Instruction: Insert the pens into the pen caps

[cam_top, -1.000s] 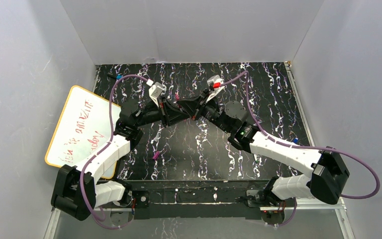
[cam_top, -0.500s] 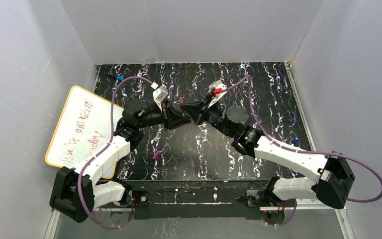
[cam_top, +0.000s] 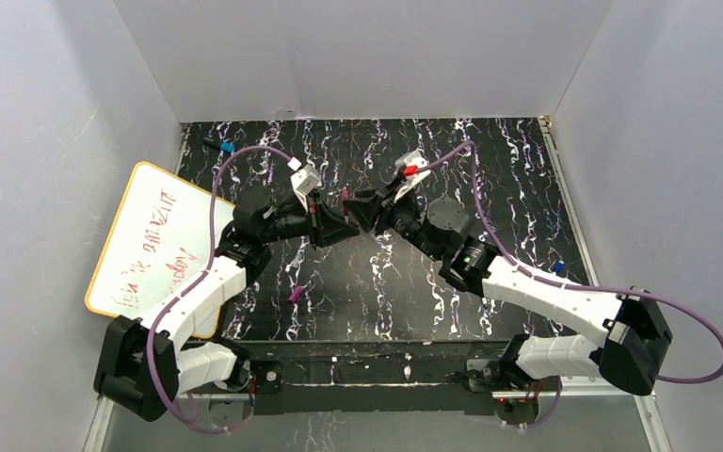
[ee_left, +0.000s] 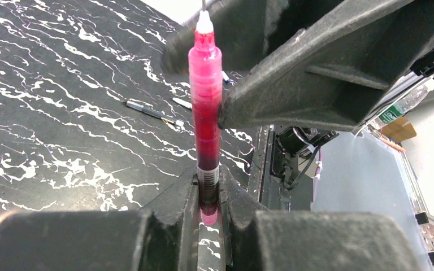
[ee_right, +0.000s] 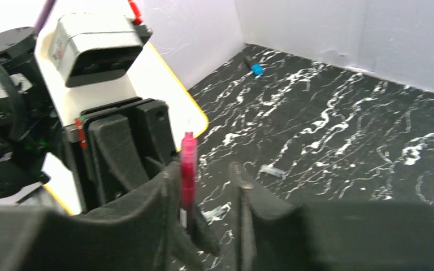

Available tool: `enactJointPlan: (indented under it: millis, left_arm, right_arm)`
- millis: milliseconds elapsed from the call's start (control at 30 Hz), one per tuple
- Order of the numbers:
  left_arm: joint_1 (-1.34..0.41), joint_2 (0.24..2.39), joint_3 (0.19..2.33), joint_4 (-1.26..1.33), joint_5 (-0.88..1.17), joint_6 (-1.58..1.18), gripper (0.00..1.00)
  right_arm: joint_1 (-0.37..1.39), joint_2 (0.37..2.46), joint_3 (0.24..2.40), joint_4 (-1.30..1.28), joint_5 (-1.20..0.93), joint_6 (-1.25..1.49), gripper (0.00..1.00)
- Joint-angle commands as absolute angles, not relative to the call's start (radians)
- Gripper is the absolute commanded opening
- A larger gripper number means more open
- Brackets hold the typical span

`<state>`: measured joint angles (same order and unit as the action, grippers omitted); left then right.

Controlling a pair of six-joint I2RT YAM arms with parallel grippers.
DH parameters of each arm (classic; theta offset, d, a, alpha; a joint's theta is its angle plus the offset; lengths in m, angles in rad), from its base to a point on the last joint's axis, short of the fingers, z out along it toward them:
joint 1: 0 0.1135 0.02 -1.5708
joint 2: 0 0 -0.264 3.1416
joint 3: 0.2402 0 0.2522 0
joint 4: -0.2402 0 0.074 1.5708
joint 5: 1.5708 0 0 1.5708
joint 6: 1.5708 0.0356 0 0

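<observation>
1. Judging by what lay loose, I put the task near its start: I saw only one pen wearing a cap anywhere around the whiteboard (cam_top: 151, 240).
2. One pink pen (ee_left: 205, 107) was up off the mat, held in the air between the two grippers, out from the whiteboard's inner edge toward the mat's middle. Its white nib end was bare.
3. A dark pen (ee_left: 150, 112) lay flat on the mat in the left wrist view; I could not place it against the whiteboard from there.
4. The magenta cap (cam_top: 294, 295) lay on the mat just off the whiteboard's inner edge, well apart from the raised pen. A greyish clear cap (ee_right: 271, 169) lay a little off the whiteboard's rounded corner. Neither had a pen in it, so I judged every pairing but one was left to do.
5. The left gripper (ee_left: 209, 191), on the whiteboard side of the meeting point, was clamped narrow on the pink pen's lower end, with the barrel standing straight out from its jaws.
6. The right gripper (ee_right: 203, 172), on the side away from the whiteboard, stood partly apart with the pen in the gap. One finger (ee_right: 166, 195) touched the barrel and the other stood clear of it. It carried no cap that I could see, which I read as a handover or regrasp, not an insertion.
</observation>
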<state>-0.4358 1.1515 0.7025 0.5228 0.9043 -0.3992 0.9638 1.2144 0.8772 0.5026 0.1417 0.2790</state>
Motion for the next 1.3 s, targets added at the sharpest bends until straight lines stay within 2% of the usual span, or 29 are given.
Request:
enactJointPlan:
  millis: [0,133,300,400,533,733,833,933,1100,1200,1267]
  left_arm:
    - [-0.434,1.112,0.736,0.465,0.945,-0.347,0.0]
    - [-0.434,1.104,0.732,0.423,0.929,-0.32,0.0]
    - [-0.429,1.068,0.747,0.261,0.852,-0.222,0.0]
    - [-0.371,1.061,0.764,0.143,0.777,-0.2,0.0]
    - [-0.246,1.019,0.719,0.192,0.744,-0.309,0.0]
    - [-0.157,0.903,0.703,0.132,0.506,-0.299,0.0]
    - [-0.156,0.856,0.693,0.124,0.433,-0.296,0.0]
    - [-0.154,0.848,0.701,0.117,0.442,-0.288,0.0]
    - [-0.134,0.852,0.718,0.113,0.482,-0.29,0.0]
    - [-0.123,0.849,0.718,0.119,0.491,-0.3,0.06]
    - [-0.119,0.858,0.727,0.109,0.5,-0.301,0.0]
  right_arm:
    - [0.938,1.22,0.955,0.499,0.266,0.239,0.51]
    - [0.938,1.207,0.981,0.473,0.278,0.208,0.65]
    - [0.938,1.1,0.951,0.43,0.316,0.161,0.69]
    - [0.935,1.029,0.886,0.384,0.362,0.117,0.75]
    - [0.887,1.065,0.884,0.23,0.358,0.127,0.76]
    - [0.772,1.296,1.018,0.138,0.232,0.306,0.75]
    - [0.77,1.484,1.201,0.044,0.195,0.359,0.75]
    - [0.791,1.717,1.439,-0.1,0.096,0.318,0.75]
    - [0.824,2.042,1.793,-0.261,0.124,0.198,0.75]
    - [0.824,2.164,1.924,-0.281,0.103,0.179,0.75]
    - [0.826,2.234,2.014,-0.305,0.084,0.173,0.75]
